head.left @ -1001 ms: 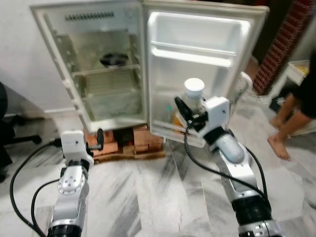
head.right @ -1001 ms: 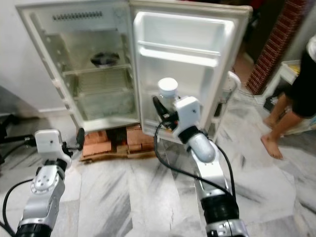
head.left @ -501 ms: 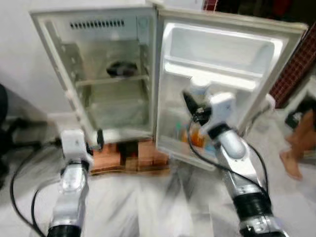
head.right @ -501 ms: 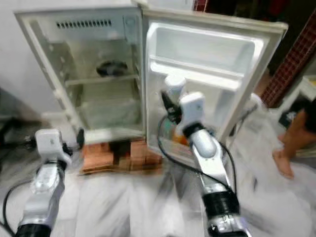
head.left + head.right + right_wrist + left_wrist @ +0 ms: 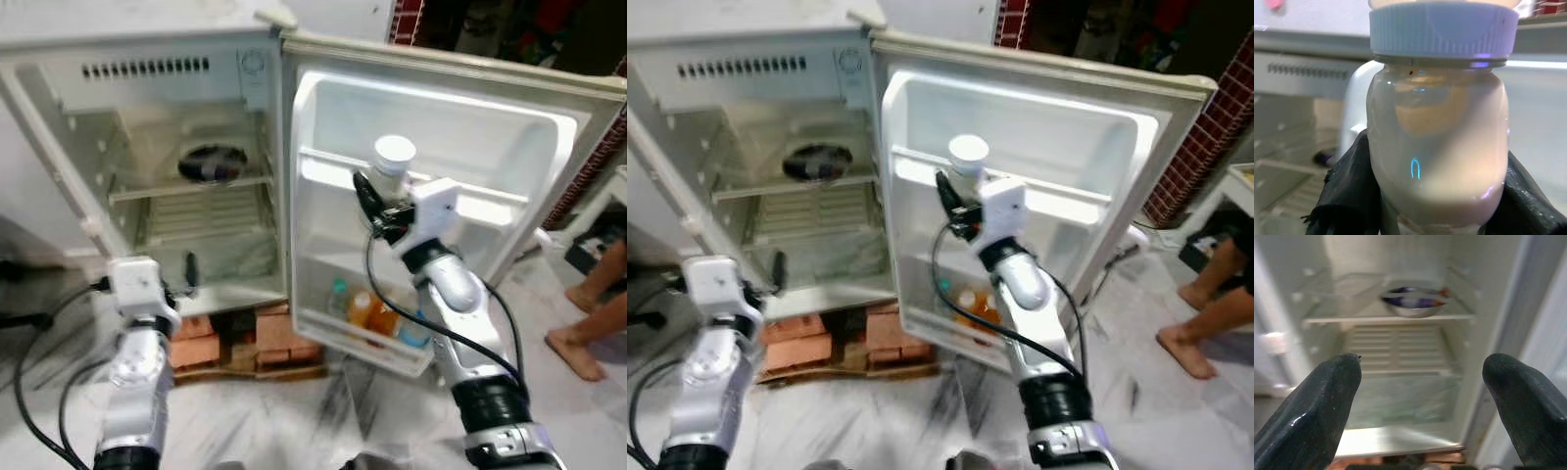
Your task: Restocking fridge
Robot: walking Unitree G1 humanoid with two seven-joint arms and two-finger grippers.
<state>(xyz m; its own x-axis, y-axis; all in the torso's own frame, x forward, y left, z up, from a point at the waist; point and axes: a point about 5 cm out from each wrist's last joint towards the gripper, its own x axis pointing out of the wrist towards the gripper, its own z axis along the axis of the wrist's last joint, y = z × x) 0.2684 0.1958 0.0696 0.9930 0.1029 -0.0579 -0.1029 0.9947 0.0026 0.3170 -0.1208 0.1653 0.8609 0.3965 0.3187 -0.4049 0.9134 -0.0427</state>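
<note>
Placement step. Right end effector point(image 5: 384, 201) grips a white-capped jar point(image 5: 393, 166) level with the fridge door's middle shelf point(image 5: 441, 199); next, advance and release. Left end effector point(image 5: 1422, 396) open, facing the fridge interior point(image 5: 196, 186).

A white-capped jar point(image 5: 394, 168) of pale liquid stands upright before the open fridge point(image 5: 147, 73) door's shelf.
</note>
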